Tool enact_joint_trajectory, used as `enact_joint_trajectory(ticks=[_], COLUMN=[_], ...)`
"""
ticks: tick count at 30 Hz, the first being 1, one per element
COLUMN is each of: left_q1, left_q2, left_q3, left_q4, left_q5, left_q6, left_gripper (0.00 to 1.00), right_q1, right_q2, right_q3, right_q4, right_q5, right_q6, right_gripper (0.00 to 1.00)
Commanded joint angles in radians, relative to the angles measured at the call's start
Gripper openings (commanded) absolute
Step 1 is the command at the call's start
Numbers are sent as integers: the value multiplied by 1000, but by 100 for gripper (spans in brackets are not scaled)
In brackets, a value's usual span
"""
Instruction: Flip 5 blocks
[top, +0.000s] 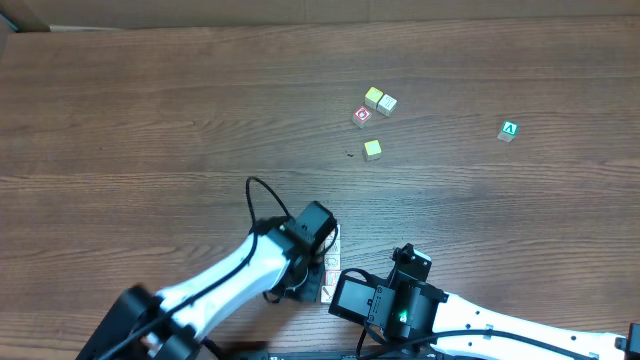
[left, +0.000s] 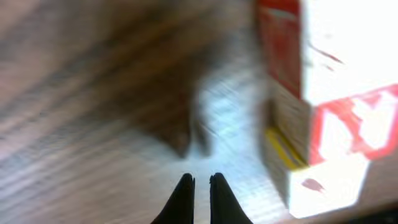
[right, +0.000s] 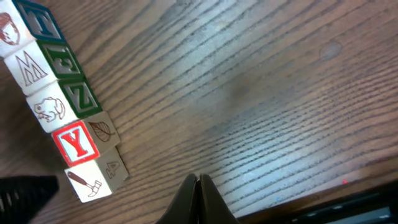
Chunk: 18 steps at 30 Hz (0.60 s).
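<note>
On grained tabletop (right: 280, 93), 10 cubic blocks (right: 48, 109)

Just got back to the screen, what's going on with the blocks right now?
Neither arm is holding anything. Five printed blocks lie in a tight row on the table, between the two arms. The left gripper is shut, its tips low over the wood just beside the row. That view is blurred, so I cannot tell whether it touches. The right gripper is shut too, off to the side and clear of the row. A few loose cubes lie farther out.
</note>
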Motion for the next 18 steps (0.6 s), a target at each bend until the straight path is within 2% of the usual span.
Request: enact_joint_trajectory(ticks=[1,6,18], left_q1=[-37,-55,-56], left_q2=[-83,-109,-109], left_q3=[-42,-55,-55], left_q4=[21,25,27], left_q5=[48,58,92], left_q6=[-47,-82,-82], left_gripper=[4,5,4], right_q1=[-5,-5,-5], right_q2=[-11,-11,-11], right_q3=[-5,-5,-5], right_q4=[11,18,17], right_q5=[45,50,50], right_q6=[11,13,18], right_gripper=[4,4,4])
